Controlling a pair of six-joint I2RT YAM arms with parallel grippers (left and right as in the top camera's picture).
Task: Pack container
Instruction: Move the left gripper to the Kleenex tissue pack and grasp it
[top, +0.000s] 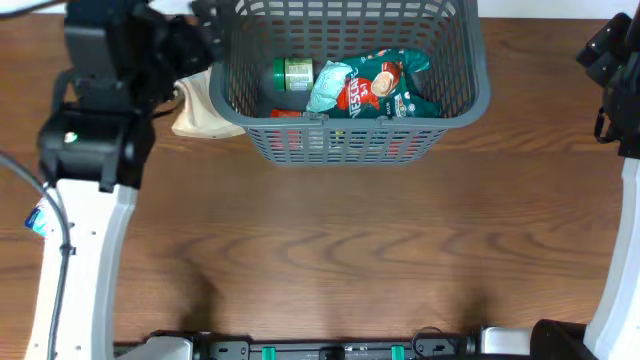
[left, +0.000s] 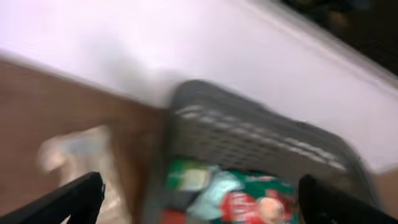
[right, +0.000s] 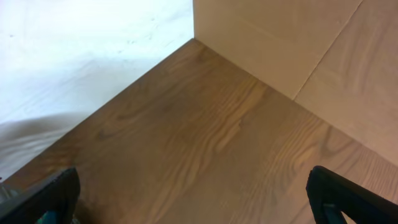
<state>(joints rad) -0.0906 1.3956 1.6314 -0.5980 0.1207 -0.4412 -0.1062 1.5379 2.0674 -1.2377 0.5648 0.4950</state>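
A large dark grey plastic basket (top: 350, 124), rectangular with slotted lattice walls and a thick rim, sits at 12 o'clock on a brown wood-grain surface (top: 330, 250). The top edge of the overhead view cuts off its far side.

Inside the basket, a crinkled teal foil coffee pouch with red and white print (top: 378, 85) lies across the middle and towards 3 o'clock. A small green-and-white jar (top: 293, 74) lies on its side just beside the pouch, at 9 o'clock within the basket. Something red (top: 288, 114) shows low against the near wall, but what it is cannot be told.

Outside, at 9 o'clock of the basket and close against its wall, a soft cream-coloured bag (top: 198, 112) rests on the surface, partly under the black left arm (top: 130, 60). The left jaws stand wide apart with nothing held. In the blurred left wrist view, two black fingertips (left: 81, 199) frame the basket's corner, the pouch and the jar.

The black right arm (top: 612, 60) is at 2 o'clock, well apart from the basket. The right jaws also gape wide and hold nothing, their black fingertips (right: 50, 193) over bare wood.
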